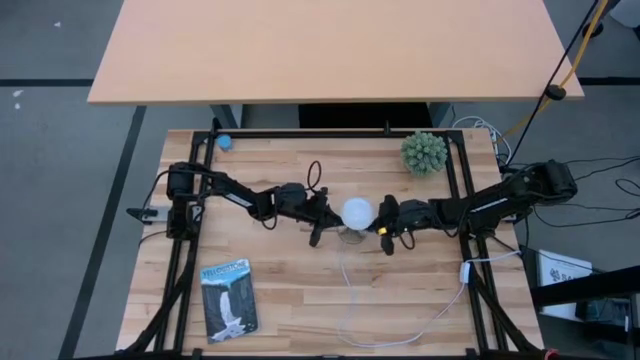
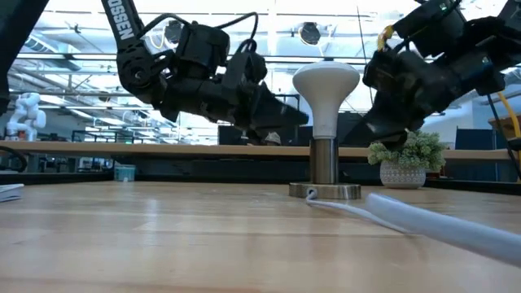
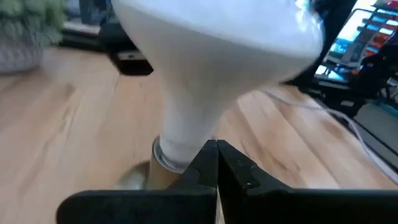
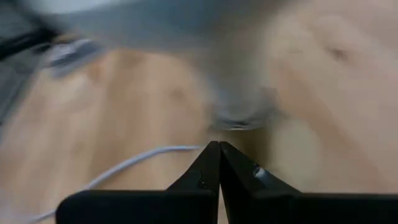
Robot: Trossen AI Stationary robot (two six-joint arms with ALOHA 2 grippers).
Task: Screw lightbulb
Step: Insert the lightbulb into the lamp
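The white frosted lightbulb (image 1: 357,212) stands upright with its grey neck (image 2: 326,122) in the metal socket (image 2: 326,163), whose round base (image 2: 326,192) rests on the table's middle. My left gripper (image 3: 217,148) is shut, level at the bulb's left side, its tips right by the neck (image 3: 186,134). My right gripper (image 4: 219,148) is shut at the bulb's right side (image 1: 384,220), looking at the blurred neck and socket. Both also show in the low view, the left gripper (image 2: 303,119) beside the neck and the right gripper (image 2: 383,122) a little off the bulb. My left gripper has its shut fingertips level at the lower neck of the bulb (image 3: 180,146), coming from the table's left. I cannot tell whether they touch it. My right gripper stands close to the bulb's right side, and I cannot tell whether it touches it.
The socket's white cord (image 1: 350,295) runs over the table toward the near and right edges. A green spiky ball in a pot (image 1: 424,152) stands at the far right. A booklet (image 1: 229,298) lies near left, and a small blue thing (image 1: 224,142) lies far left.
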